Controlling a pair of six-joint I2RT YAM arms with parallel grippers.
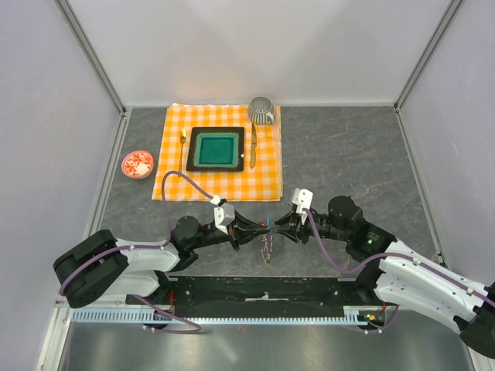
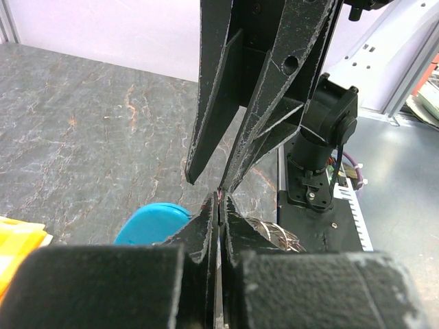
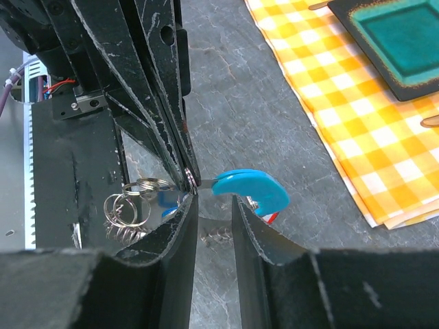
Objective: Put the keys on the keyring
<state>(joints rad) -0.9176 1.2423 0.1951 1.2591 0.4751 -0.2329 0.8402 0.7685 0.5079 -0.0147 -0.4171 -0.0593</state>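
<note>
My left gripper (image 1: 261,229) is shut, and its fingertips (image 3: 186,175) pinch a silvery ring of the keyring (image 3: 129,205) above the table. More rings and a coiled chain hang to one side (image 2: 278,233). A key with a curved bright-blue tag (image 3: 250,188) sticks out from the pinch, and it also shows in the left wrist view (image 2: 154,223). A small red bit (image 3: 272,217) peeks from behind the blue tag. My right gripper (image 3: 212,209) is open and its tips meet the left gripper's tips (image 1: 275,229). One of its fingers (image 3: 185,226) sits just under the pinched ring. The hanging bundle (image 1: 267,249) shows below both grippers.
An orange checked cloth (image 1: 263,174) lies at the back with a green square plate (image 1: 217,149), a gold fork (image 1: 182,147), a knife (image 1: 252,147) and a grey cup (image 1: 261,110). A small red dish (image 1: 138,165) sits left of the cloth. The black base plate (image 1: 263,290) runs along the near edge.
</note>
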